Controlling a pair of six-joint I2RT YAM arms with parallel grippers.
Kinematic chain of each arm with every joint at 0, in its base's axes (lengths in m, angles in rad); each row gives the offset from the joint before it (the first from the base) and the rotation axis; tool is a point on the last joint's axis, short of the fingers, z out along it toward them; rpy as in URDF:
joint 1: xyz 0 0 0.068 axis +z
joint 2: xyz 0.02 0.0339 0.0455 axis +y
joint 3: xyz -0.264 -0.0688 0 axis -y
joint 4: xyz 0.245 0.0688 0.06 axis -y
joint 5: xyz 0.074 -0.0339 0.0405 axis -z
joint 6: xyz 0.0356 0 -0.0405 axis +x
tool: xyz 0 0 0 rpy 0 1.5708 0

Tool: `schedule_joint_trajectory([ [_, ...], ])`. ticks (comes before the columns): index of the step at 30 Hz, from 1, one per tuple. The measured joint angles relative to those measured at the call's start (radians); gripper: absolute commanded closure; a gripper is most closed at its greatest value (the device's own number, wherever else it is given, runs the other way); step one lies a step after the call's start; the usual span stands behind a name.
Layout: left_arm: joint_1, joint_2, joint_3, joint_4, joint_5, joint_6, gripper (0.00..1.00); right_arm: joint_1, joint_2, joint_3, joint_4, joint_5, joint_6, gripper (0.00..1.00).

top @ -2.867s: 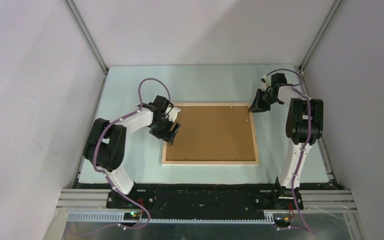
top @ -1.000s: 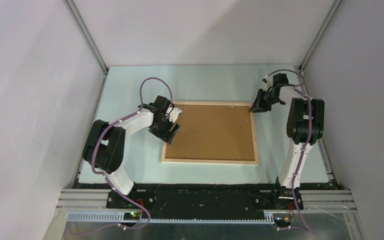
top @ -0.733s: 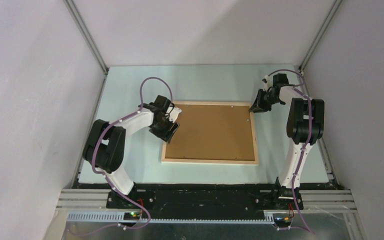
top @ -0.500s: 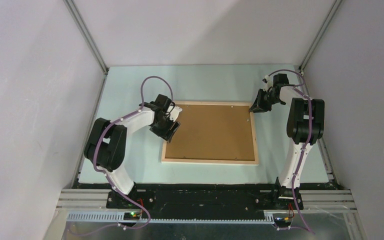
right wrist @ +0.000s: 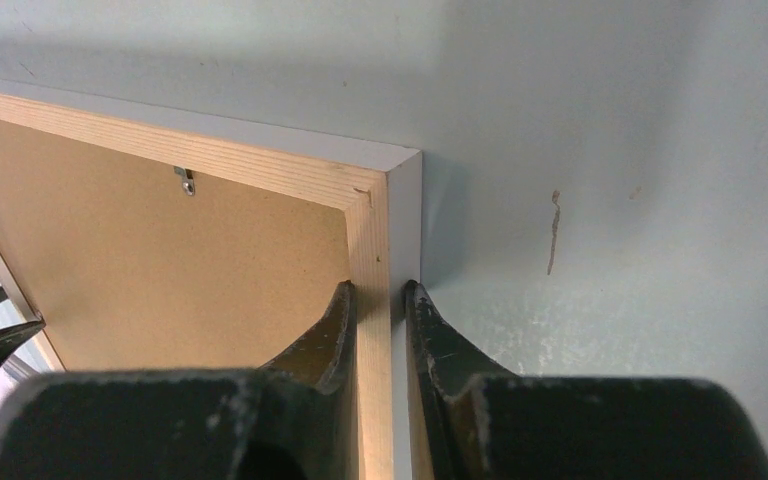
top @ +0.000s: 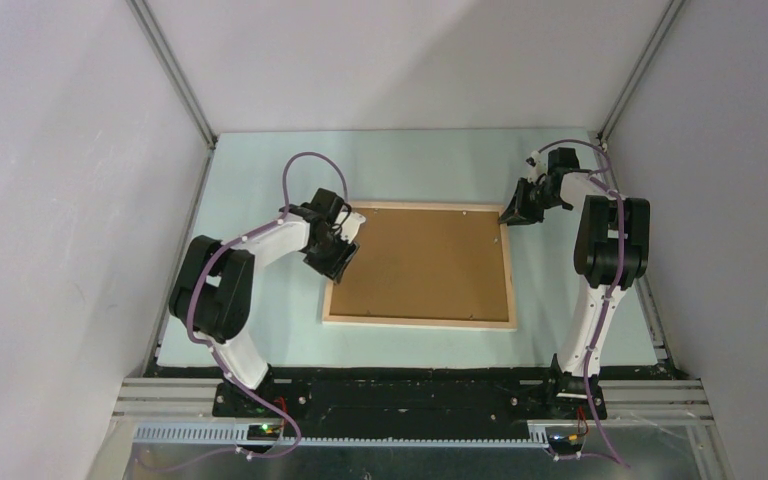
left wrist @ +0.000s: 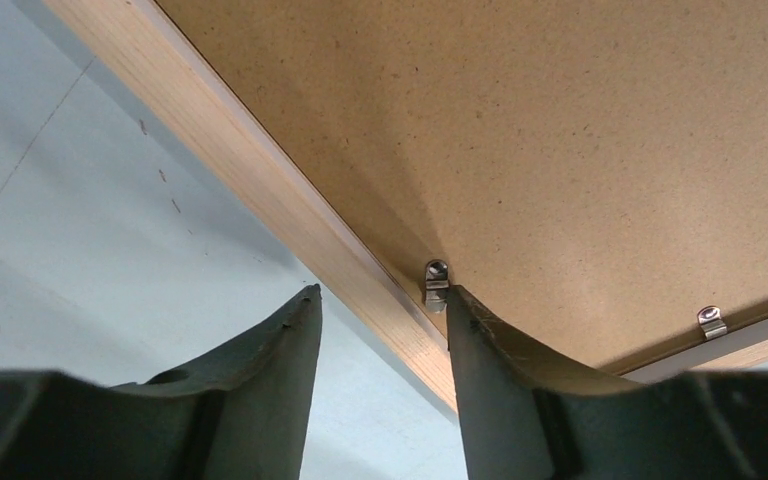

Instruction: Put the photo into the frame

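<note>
Top external view: the pale light-wood rectangular frame lies face down between the arms, brown fibreboard backing panel up; the photo is not visible. The frame looks stiff and light, best gripped by a rail. The right gripper pinches its right rail near the far corner. The left gripper straddles the left rail beside a small metal tab, half open, holding nothing, narrower than a second ago.

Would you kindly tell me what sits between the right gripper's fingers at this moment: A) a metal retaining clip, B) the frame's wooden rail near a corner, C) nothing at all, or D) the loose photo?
B: in the right wrist view, the right gripper has one finger pressed on each side of the pale wooden rail of the frame, close to its mitred corner.
</note>
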Motion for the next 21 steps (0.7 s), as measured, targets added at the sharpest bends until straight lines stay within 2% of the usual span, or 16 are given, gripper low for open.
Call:
schedule_joint_trajectory([
  [10,-0.001,0.002,0.0,0.002,0.01,0.0,0.59,-0.005,0.002,0.0,0.0,-0.009,0.0,1.0],
  [21,0.0,0.002,0.0,0.0,0.01,0.001,0.66,-0.007,0.003,0.0,0.0,-0.015,0.0,1.0],
])
